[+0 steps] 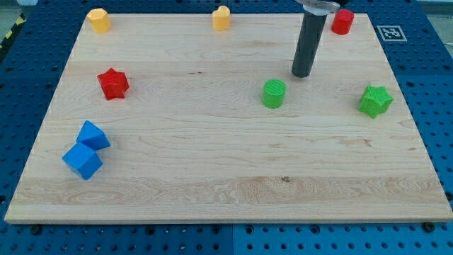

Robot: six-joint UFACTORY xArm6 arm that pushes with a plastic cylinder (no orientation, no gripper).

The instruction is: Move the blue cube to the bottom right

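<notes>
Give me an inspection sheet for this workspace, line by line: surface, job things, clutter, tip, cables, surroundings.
Surface: wooden board, flat, light grain.
Job's things: blue cube at the view's lower left, touching a second blue block just above it; bottom right corner not yet reached.
Clutter: red star left; two yellow blocks along the top edge; red block top right; green cylinder centre right; green star far right.
Tip: my tip is just above and right of the green cylinder, apart from it, far from the blue cube.
Cables: nothing seen.
Surroundings: blue perforated table; marker tag top right.
</notes>
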